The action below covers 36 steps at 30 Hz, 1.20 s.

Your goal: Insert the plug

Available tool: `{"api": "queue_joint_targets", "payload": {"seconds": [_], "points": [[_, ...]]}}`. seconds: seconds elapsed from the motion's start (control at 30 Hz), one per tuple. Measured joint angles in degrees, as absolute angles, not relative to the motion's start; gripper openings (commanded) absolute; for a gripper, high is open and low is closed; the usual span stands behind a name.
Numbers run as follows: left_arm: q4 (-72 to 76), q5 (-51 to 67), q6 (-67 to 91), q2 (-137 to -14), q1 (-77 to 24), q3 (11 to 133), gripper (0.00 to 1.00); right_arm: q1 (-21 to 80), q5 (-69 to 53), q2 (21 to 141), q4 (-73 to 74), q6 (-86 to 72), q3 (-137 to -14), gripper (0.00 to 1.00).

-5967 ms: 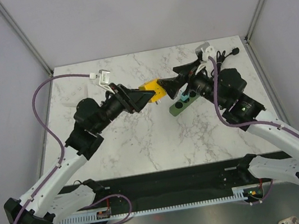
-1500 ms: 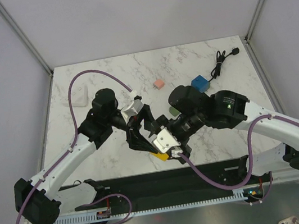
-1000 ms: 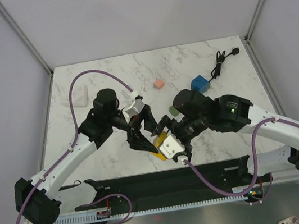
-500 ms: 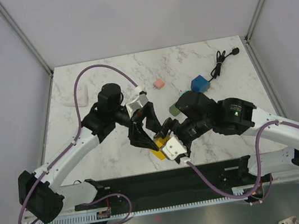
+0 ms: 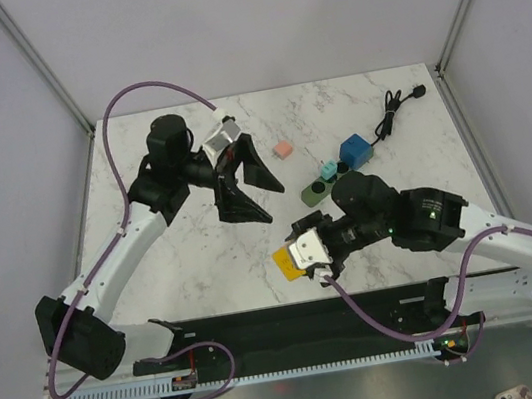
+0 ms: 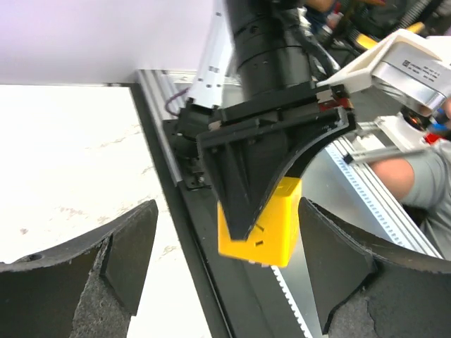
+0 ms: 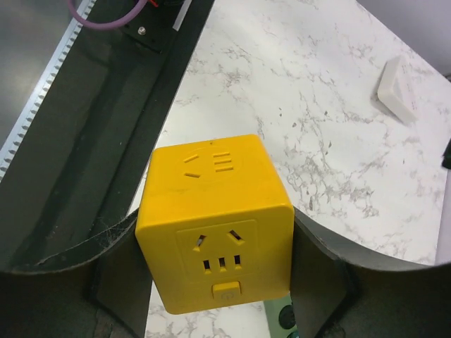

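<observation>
The yellow socket cube (image 7: 215, 222) is hanging close to the table's (image 5: 195, 261) near edge, by the black rail (image 5: 296, 321), with the right gripper (image 5: 288, 259) clamping its two sides. The left gripper (image 5: 253, 193) is hovering well apart, its fingers spread and holding nothing, with marble showing between the two. The green power strip (image 5: 323, 187) is lying just behind the cube. Print on the white camera mount (image 6: 416, 67) is showing too small to read.

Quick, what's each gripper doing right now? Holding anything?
Left gripper: open, holding nothing.
Right gripper: closed on the yellow cube.
</observation>
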<state>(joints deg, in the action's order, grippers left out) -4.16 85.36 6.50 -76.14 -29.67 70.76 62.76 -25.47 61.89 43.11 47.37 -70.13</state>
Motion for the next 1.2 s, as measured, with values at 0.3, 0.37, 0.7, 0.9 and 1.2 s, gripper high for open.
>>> {"api": "queue_joint_targets", "payload": {"seconds": [0.3, 0.37, 0.7, 0.9, 1.2], "points": [[-6.2, 53.4, 14.7, -76.1, -21.3, 71.0, 0.68, 62.8, -8.5, 61.7, 35.7, 20.5, -67.2, 0.0], [-9.3, 41.2, 18.4, -76.8, -18.7, 71.8, 0.63, 62.8, -2.8, 63.4, 34.9, 13.8, -67.2, 0.0], [-19.6, 6.3, 35.5, -81.9, -2.8, 72.4, 0.74, 62.4, 13.9, 65.2, 32.2, -12.3, -66.3, 0.0], [-20.7, 5.0, 46.3, -89.5, 7.9, 69.9, 0.79, 62.0, 17.2, 65.2, 31.0, -18.4, -66.0, 0.0], [-20.1, 5.0, 53.6, -98.5, 13.6, 66.4, 0.84, 61.6, 17.9, 66.2, 29.6, -19.8, -66.0, 0.0]]}}
